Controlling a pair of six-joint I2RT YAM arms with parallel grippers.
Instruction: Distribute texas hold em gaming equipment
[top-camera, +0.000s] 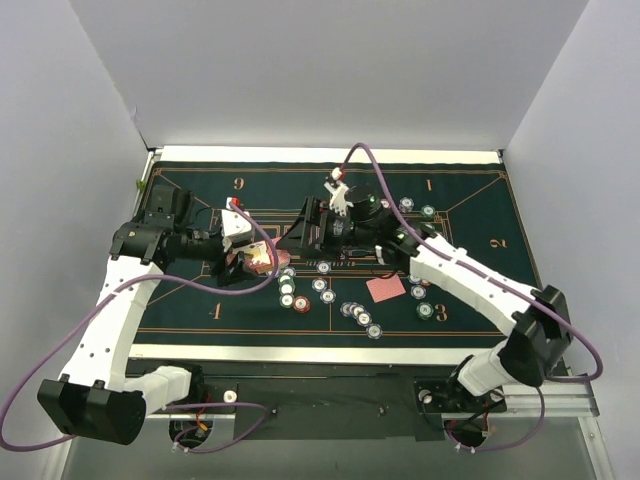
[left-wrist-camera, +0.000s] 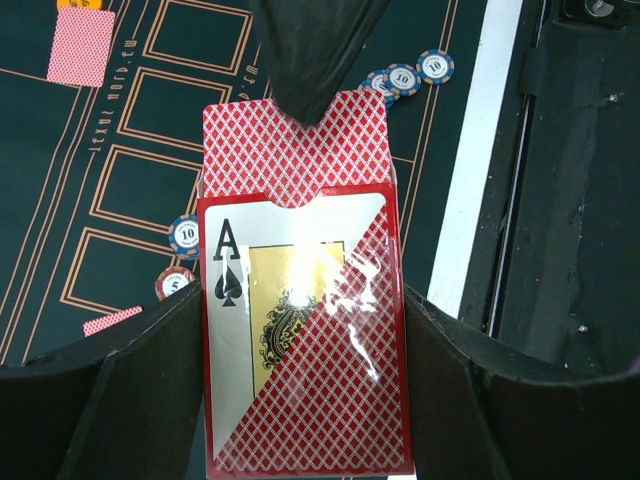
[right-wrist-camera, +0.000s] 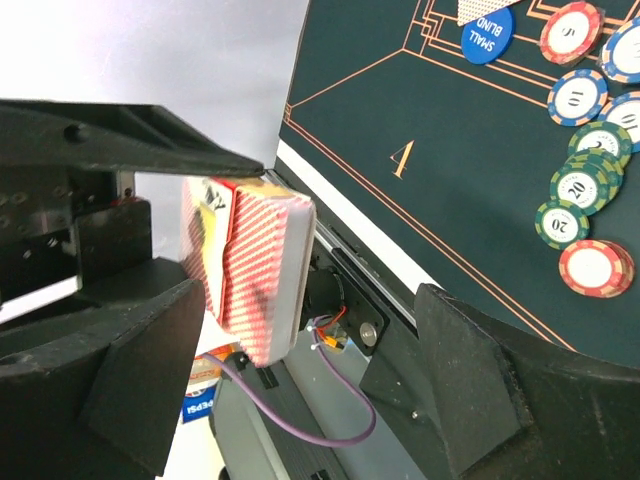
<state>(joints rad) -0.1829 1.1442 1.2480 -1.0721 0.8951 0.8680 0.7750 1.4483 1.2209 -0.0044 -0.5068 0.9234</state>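
Left claw (left-wrist-camera: 305, 330) is clamped on the card pack (left-wrist-camera: 300, 400). The pack's bottom is cut off in that wrist view and its top is hidden behind the right claw (right-wrist-camera: 315, 300), which is spread wide with the pack's end between its jaws. Green mat (top-camera: 200, 290) underneath, plain white walls (top-camera: 300, 60) around. Chips (top-camera: 360, 315) and loose cards (top-camera: 385, 288) lie on the mat near both claws.
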